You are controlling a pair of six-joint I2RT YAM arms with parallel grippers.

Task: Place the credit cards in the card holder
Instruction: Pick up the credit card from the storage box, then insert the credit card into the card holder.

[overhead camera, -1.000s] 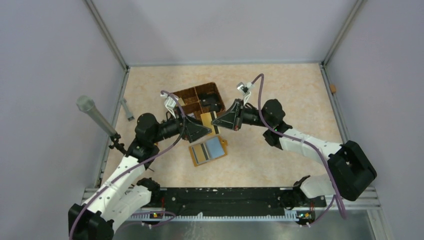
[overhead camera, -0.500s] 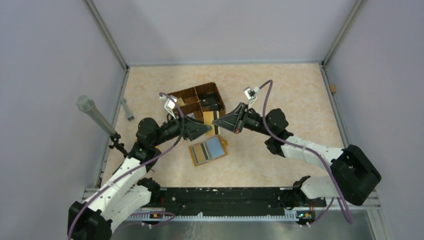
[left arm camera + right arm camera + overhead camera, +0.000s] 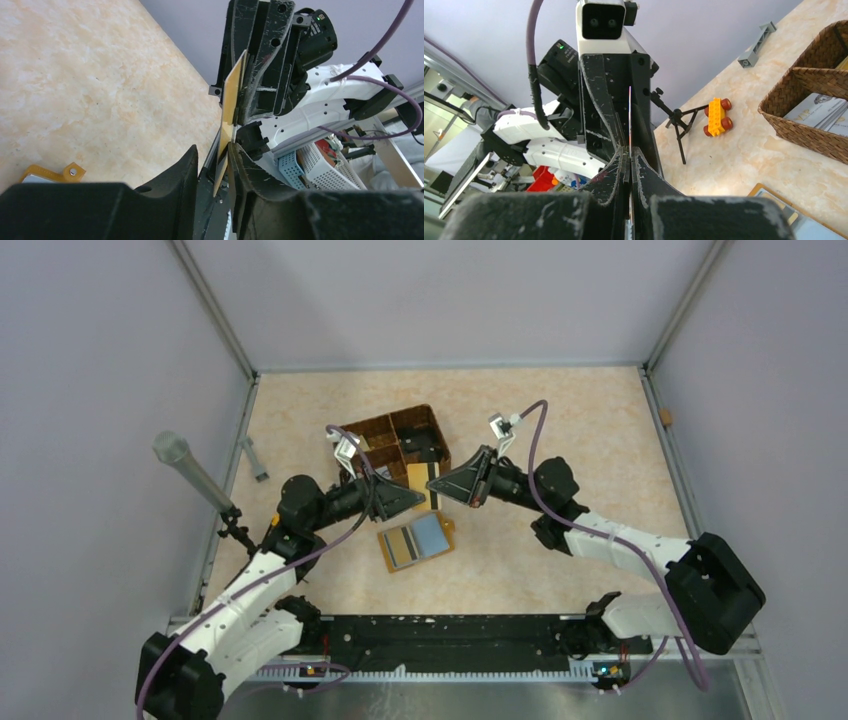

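Observation:
A pale yellowish credit card point(image 3: 426, 483) hangs in the air between my two grippers, above the table in front of the basket. My right gripper point(image 3: 441, 487) is shut on the card's one end point(image 3: 629, 120), seen edge-on. My left gripper point(image 3: 212, 156) has its jaws around the other end point(image 3: 231, 95); the card leans on one finger and a gap shows at the other. The mustard-orange card holder point(image 3: 386, 544) lies open on the table just below, with a grey card point(image 3: 432, 531) and a striped card point(image 3: 403, 546) on its inside. Its stud tab point(image 3: 69, 173) shows in the left wrist view.
A brown woven compartment basket point(image 3: 380, 428) stands behind the grippers, with more cards point(image 3: 819, 112) in one compartment. An orange-and-red toy block point(image 3: 716, 116) and a small black tripod point(image 3: 680, 127) with a microphone point(image 3: 185, 465) stand at the left. A grey bracket point(image 3: 255, 460) lies near the left wall.
My left gripper's jaws have narrowed around the card's free end. The right arm has shifted slightly away from the left gripper and kept its hold on the card.

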